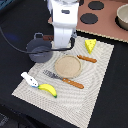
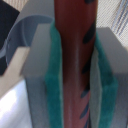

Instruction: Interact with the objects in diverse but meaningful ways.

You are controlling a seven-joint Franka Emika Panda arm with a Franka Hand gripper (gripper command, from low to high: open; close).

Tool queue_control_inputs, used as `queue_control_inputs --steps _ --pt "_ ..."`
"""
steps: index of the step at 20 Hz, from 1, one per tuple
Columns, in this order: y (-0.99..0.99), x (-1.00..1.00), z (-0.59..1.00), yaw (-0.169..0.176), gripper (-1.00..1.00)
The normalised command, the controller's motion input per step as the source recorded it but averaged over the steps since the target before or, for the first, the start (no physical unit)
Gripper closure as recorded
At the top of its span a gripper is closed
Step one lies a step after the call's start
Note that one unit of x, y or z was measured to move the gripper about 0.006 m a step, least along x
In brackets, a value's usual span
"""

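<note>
While my hand (image 2: 75,75) is closed on the dark brown bar (image 2: 74,60), I see in the wrist view that the bar lies roughly level between my two green pads (image 2: 54,85), which press it from both sides. In the exterior view the hand itself is hidden behind my white arm, so the grip is judged from the wrist view only.

I take the round tan plate (image 1: 67,65) as landmark. My arm hangs behind it, next to the grey-blue handled pot (image 1: 39,49), which stands behind the plate toward the exterior view's left. The yellow cheese wedge (image 1: 90,46) lies behind the plate toward the exterior view's right. The yellow banana (image 1: 48,89) and the white-and-blue tool (image 1: 29,79) lie in front of the plate, toward the left. All rest on the woven beige mat (image 1: 95,90) on the dark bench (image 1: 12,20).

I think the bar may be meant for the pot. The risk is that the smooth bar slides down between the pads if the grip is weak. Also, if I release it away from the pot's middle, it may hit the rim and push or tip the light pot.
</note>
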Motion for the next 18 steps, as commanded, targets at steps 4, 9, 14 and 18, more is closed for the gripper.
queue_control_inputs --steps 4,9,14,18 --pt "0.0 -1.0 -0.28 0.0 1.0" --pt "0.0 -1.0 -0.39 0.0 1.0" --pt "0.0 -1.0 -0.42 0.0 1.0" --pt "0.02 -0.99 -0.34 0.0 1.0"
